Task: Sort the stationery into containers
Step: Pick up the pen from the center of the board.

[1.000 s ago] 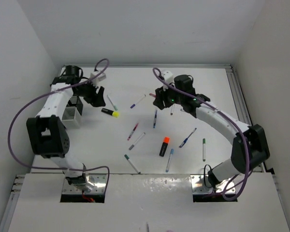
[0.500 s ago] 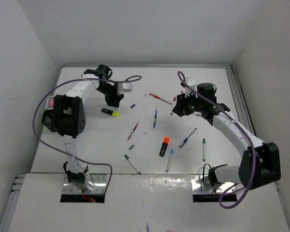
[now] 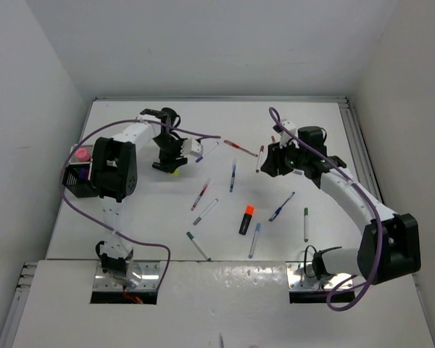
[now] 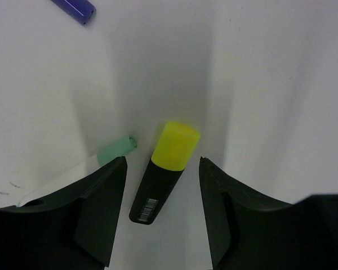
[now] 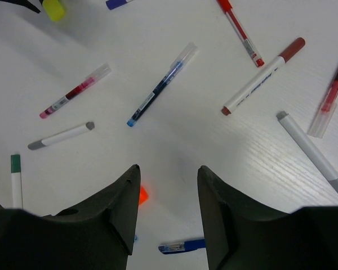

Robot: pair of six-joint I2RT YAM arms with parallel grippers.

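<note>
A yellow-capped black highlighter (image 4: 163, 174) lies flat on the white table between the fingers of my left gripper (image 4: 163, 163), which is open and not touching it. In the top view the left gripper (image 3: 168, 164) hangs right over this highlighter (image 3: 175, 171). A green-capped marker (image 4: 115, 151) lies just beside my left finger. My right gripper (image 5: 168, 169) is open and empty, hovering above the table right of centre (image 3: 268, 165). A black mesh container (image 3: 74, 179) stands at the far left with a purple thing (image 3: 80, 154) in it.
Loose pens lie across the table: a blue pen (image 5: 160, 93), a pink pen (image 5: 74, 91), a grey-tipped marker (image 5: 61, 135), a red pen (image 5: 240, 31), a brown-capped marker (image 5: 263, 76). An orange highlighter (image 3: 246, 219) and a green marker (image 3: 305, 223) lie nearer the arm bases.
My left arm swung from beside the containers across to the yellow highlighter and lowered over it. My right gripper pulled back to the right, away from the central pens.
</note>
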